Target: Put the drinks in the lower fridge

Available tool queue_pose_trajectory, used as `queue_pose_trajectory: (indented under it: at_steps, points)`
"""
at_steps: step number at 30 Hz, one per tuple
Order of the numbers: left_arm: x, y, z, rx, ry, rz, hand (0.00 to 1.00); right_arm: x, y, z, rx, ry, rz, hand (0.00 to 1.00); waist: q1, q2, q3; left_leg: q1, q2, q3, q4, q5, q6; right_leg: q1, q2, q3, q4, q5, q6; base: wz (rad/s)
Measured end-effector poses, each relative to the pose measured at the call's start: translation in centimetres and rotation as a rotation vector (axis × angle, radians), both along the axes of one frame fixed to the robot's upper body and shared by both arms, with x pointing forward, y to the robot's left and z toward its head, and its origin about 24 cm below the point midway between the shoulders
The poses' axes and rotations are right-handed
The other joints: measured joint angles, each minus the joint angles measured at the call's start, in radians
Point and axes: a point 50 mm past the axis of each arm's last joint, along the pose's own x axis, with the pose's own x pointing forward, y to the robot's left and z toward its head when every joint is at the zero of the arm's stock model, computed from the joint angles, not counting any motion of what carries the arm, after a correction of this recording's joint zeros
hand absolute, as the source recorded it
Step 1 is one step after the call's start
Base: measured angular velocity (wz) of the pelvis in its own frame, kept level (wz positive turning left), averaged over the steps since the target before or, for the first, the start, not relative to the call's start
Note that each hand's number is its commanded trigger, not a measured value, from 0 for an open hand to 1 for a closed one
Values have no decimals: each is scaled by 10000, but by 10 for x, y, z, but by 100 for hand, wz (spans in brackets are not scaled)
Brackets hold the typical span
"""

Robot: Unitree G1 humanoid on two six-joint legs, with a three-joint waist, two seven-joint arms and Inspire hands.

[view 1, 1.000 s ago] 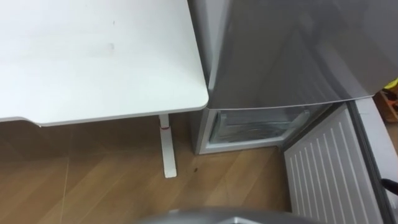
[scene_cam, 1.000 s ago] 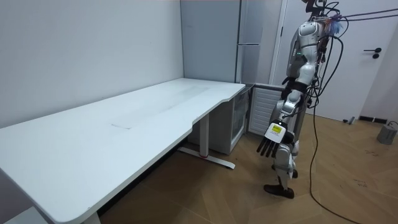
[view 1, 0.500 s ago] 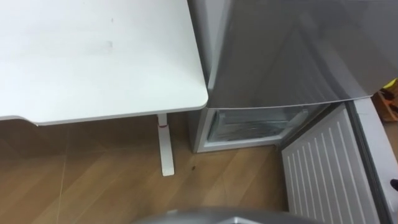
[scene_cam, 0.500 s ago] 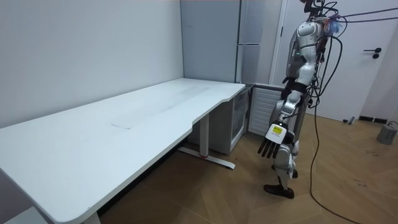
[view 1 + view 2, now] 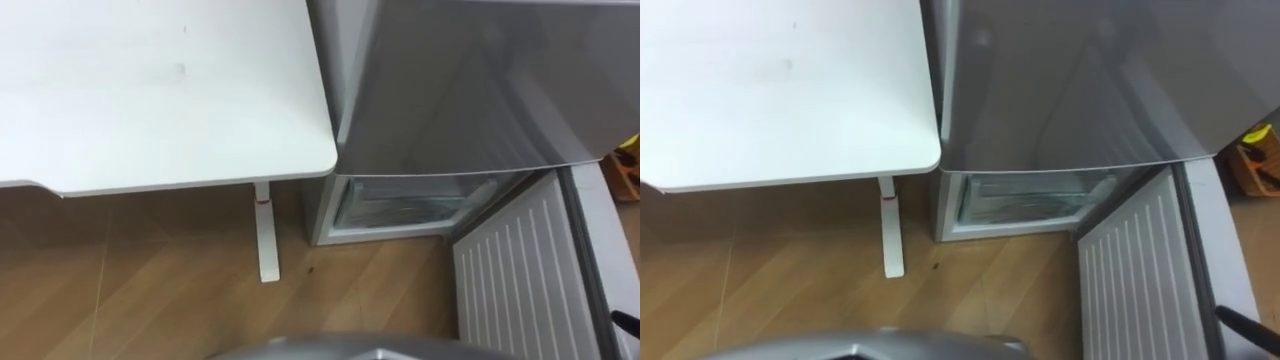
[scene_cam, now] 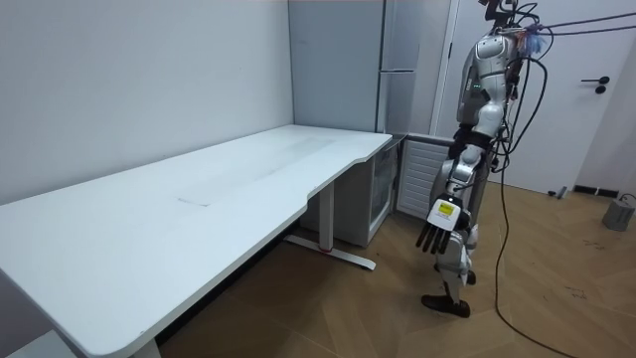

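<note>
I have the robot standing on the wooden floor before the tall grey metal fridge (image 5: 470, 90). Its white ribbed lower door (image 5: 520, 270) is swung open towards the robot's right. The wide white table top (image 5: 150, 100) is on its left and lies bare.

In the room view the left hand (image 6: 437, 224) hangs beside the leg with its fingers straight and spread, carrying nothing. A dark slim tip at the lower right edge of the eye views may be the right hand (image 5: 1238, 324), but I cannot tell how its fingers are.

Where the drinks are, I cannot tell. The open lower compartment (image 5: 410, 205) shows a clear shelf inside.

I judge that I must now push the open lower door shut. I should turn slowly so that the right side does not knock the open door, and then close that door.

Compared with one second ago, the left hand has swung a little towards the room view's right, closer to the leg. The dark tip sits lower. Table, fridge and door are unchanged.
</note>
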Motion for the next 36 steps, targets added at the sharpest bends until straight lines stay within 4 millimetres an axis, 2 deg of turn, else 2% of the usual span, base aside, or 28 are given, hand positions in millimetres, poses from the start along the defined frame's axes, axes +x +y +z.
queue_pose_trajectory:
  at_steps: [4, 6, 10, 12, 13, 14, 15, 16, 19, 20, 22, 25, 27, 30, 31, 33, 36]
  points:
    - [9, -1, -1, -110, -190, -68, 0, -5, 9, -7, 546, -706, -917, 0, 64, 80, -19, -101, 73, -21, 146, -69, -29, -12, 53, -19, -2, 23, -39, 0]
    - [12, -3, -2, -191, -170, -260, 0, -14, 21, -16, 1008, -1375, -1492, 0, 92, 88, -20, -91, 70, -91, 122, -70, -31, 32, 56, -99, -5, 27, -43, 6]
    - [12, -12, -6, -487, 107, -704, 0, -15, 49, -32, 1983, -2028, -994, 0, 399, 154, -11, -116, 184, -5, 99, -115, -75, 23, 142, -19, 32, 126, -106, -13]
    - [18, -24, -12, -857, 460, -1354, 0, 4, 79, -44, 2843, -2683, 139, 0, 829, 306, -6, -201, 406, 234, 213, -187, -145, -175, 305, 10, 38, 335, -146, -49]
    - [18, -32, -16, -1091, 780, -1791, 0, 22, 99, -47, 3328, -3451, 962, 0, 1048, 395, 13, -328, 513, 408, 341, -224, -174, -341, 367, 7, 25, 421, -206, -51]
    - [22, -37, -17, -1197, 821, -2070, 0, 31, 110, -48, 3599, -3864, 1492, 0, 1116, 443, 32, -386, 556, 452, 407, -256, -189, -392, 399, 20, 15, 468, -236, -29]
    - [30, -46, -20, -1399, 838, -2648, 0, 49, 132, -47, 4029, -4363, 2673, 0, 1154, 511, 36, -513, 590, 423, 491, -262, -203, -465, 428, 8, 21, 501, -266, -9]
    - [37, -54, -22, -1585, 839, -3029, 0, 63, 149, -46, 4336, -4597, 3658, 0, 1328, 590, 37, -583, 595, 391, 495, -250, -253, -574, 444, 7, 67, 528, -308, -7]
    - [48, -64, -24, -1750, 804, -3586, 0, 85, 184, -41, 5363, -5131, 5593, 0, 1815, 760, 35, -686, 593, 304, 495, -180, -273, -708, 517, 54, 64, 570, -370, -9]
    - [52, -66, -25, -1811, 799, -3737, 0, 99, 209, -35, 6328, -5615, 6971, 0, 1955, 861, 39, -687, 597, 263, 476, -114, -236, -703, 538, 48, 26, 565, -378, 9]
    - [58, -73, -26, -2060, 895, -4134, 0, 125, 264, -22, 8273, -6673, 9331, 0, 2021, 1000, 119, -750, 531, 29, 473, -29, -239, -709, 540, -11, -4, 504, -411, 28]
    - [59, -82, -27, -2330, 982, -4541, 0, 142, 317, -8, 10209, -7343, 11072, 0, 2301, 1097, 110, -802, 380, -301, 451, 60, -194, -696, 427, -302, -7, 430, -369, 35]
    - [57, -86, -28, -2409, 1108, -4570, 0, 147, 328, -3, 10767, -7279, 11838, 0, 2359, 1116, 113, -843, 280, -458, 433, 104, -156, -674, 354, -493, -16, 400, -325, 30]
    - [51, -86, -29, -2427, 1376, -4542, 0, 149, 332, -1, 11091, -7084, 12109, 0, 2360, 857, 234, -879, 200, -554, 430, 114, -132, -581, 276, -654, -33, 385, -293, 13]
    - [50, -86, -29, -2423, 1409, -4524, 0, 148, 333, -2, 11133, -7023, 12123, 0, 2367, 856, 270, -886, 198, -558, 432, 111, -127, -579, 272, -667, -32, 385, -292, 5]
    - [49, -87, -28, -2443, 1371, -4495, 0, 147, 328, -4, 11049, -6638, 12327, 0, 2353, 701, 234, -883, 203, -560, 446, 81, -94, -579, 271, -682, -7, 397, -275, 0]
    - [53, -88, -28, -2433, 1187, -4543, 0, 147, 317, -7, 10560, -6253, 12612, 0, 2285, 740, 243, -877, 197, -559, 457, 47, -63, -522, 261, -736, 3, 412, -250, 0]
